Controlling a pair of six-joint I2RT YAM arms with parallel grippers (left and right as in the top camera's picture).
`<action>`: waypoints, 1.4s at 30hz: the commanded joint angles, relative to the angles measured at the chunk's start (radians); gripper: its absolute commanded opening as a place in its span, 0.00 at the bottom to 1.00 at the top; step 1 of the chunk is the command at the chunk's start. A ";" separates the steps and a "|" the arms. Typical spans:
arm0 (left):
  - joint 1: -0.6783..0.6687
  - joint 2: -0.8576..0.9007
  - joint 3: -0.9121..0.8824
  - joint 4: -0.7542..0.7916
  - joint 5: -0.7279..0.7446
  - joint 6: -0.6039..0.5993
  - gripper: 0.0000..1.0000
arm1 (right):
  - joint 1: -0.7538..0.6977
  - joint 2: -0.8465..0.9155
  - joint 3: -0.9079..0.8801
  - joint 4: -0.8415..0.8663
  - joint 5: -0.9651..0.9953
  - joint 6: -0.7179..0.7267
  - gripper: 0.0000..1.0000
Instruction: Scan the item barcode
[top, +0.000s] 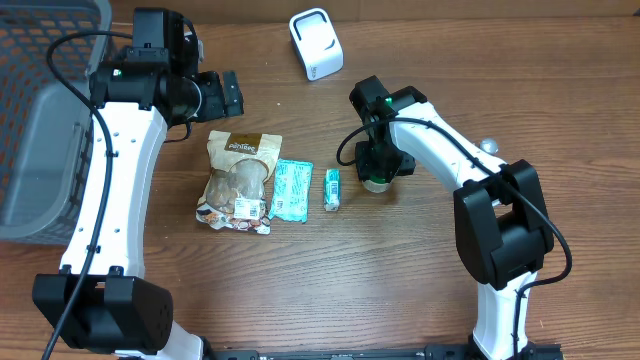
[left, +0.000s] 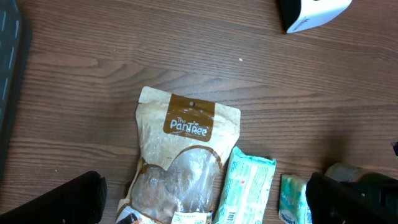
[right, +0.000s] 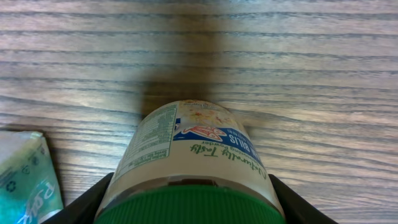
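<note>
A jar with a green lid (right: 186, 155) and a white label stands on the wooden table, right of centre (top: 376, 182). My right gripper (right: 189, 208) comes down over it from above (top: 378, 165), with one black finger pressed against each side of the jar just under the lid. The white barcode scanner (top: 315, 44) stands at the back of the table. My left gripper (top: 215, 95) hovers wide open above the brown PanTree pouch (left: 186, 162), holding nothing, its fingers (left: 62, 202) spread to either side.
Lying between the pouch and the jar are a teal packet (top: 292, 189) and a small teal pack (top: 333, 189). A grey mesh basket (top: 40, 120) fills the far left. The scanner's corner (left: 314, 11) shows in the left wrist view.
</note>
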 joint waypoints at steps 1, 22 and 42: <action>0.003 0.002 0.014 0.000 0.010 0.011 1.00 | -0.005 -0.033 -0.006 0.003 -0.051 0.004 0.54; 0.003 0.002 0.014 0.000 0.010 0.011 1.00 | -0.024 -0.033 -0.006 -0.006 0.003 0.184 0.52; 0.003 0.002 0.014 0.000 0.010 0.011 0.99 | -0.053 -0.033 -0.006 -0.027 0.003 0.183 0.54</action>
